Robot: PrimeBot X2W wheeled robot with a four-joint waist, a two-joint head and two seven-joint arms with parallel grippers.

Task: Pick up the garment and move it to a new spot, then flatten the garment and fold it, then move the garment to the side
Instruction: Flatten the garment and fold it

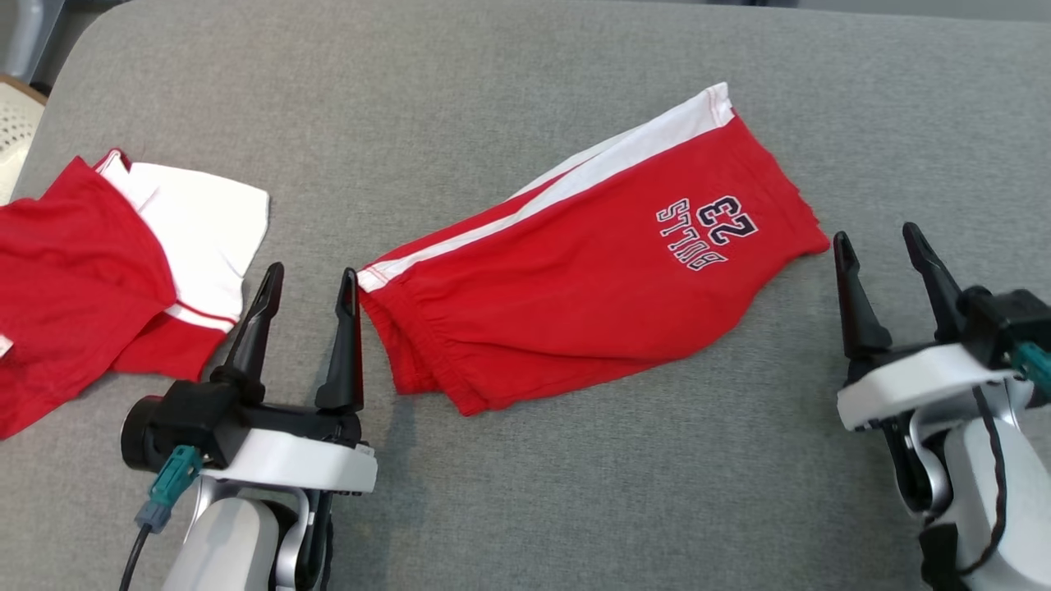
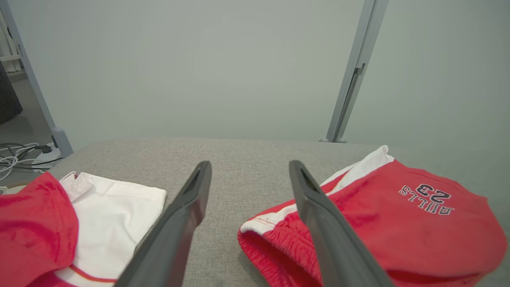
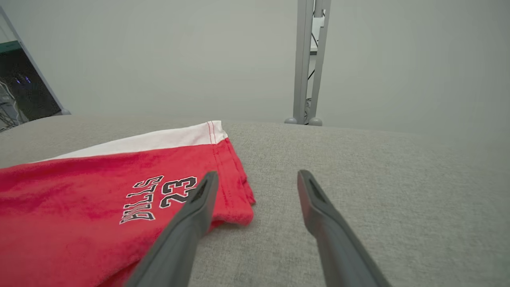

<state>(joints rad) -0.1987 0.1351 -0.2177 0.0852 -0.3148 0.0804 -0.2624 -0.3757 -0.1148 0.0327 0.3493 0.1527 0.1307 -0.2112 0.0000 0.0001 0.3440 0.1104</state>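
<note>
The garment (image 1: 575,287), red shorts with a white side stripe and a "BULLS 23" print, lies folded flat across the middle of the grey padded surface (image 1: 525,492). My left gripper (image 1: 313,271) stands open just left of the waistband end, nothing between its fingers. At the garment's hem corner, slightly to its right, my right gripper (image 1: 875,231) is open and empty too. The left wrist view has the left gripper (image 2: 250,163) beside the waistband of the garment (image 2: 398,231). In the right wrist view the right gripper (image 3: 258,173) sits by the printed corner of the garment (image 3: 79,199).
A second red and white piece of clothing (image 1: 98,271) lies loosely folded at the left edge of the surface, also seen as clothing (image 2: 99,215) in the left wrist view. Behind the surface stand a metal post (image 2: 354,79) and a pale wall; cables (image 2: 16,153) lie on the floor.
</note>
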